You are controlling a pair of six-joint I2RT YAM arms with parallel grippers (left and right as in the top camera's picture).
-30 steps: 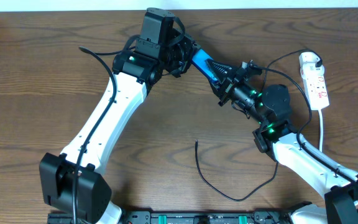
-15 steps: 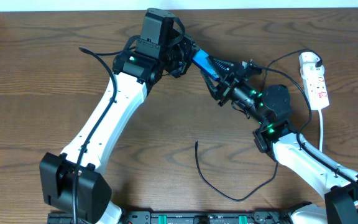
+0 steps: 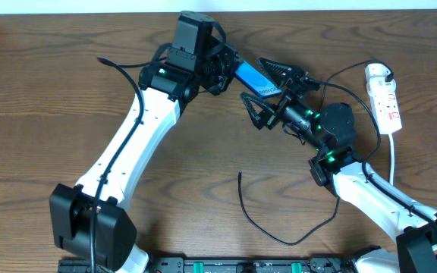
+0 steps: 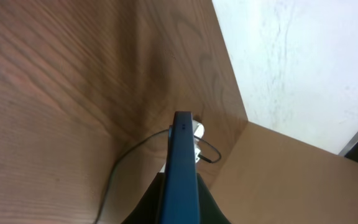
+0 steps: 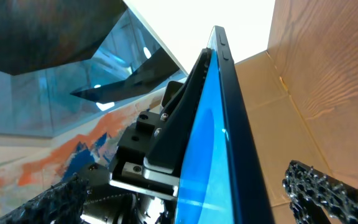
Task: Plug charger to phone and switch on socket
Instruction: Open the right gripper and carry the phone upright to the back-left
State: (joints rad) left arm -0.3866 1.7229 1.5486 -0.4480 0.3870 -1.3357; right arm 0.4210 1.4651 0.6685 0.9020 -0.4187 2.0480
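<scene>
- Your left gripper (image 3: pixel 226 73) is clamped shut on the phone (image 3: pixel 249 75). It holds the phone above the table (image 3: pixel 51 91) near the far edge (the left wrist view shows it edge-on).
- Your right gripper (image 3: pixel 264 89) stands wide open and grips nothing, with one finger on each side of the phone's free end.
- The charger (image 3: pixel 247 214) lies loose on the table toward the robot's base. Its plug end is free and well apart from the phone.
- The socket (image 3: pixel 386 102) lies flat at the table's right side.
</scene>
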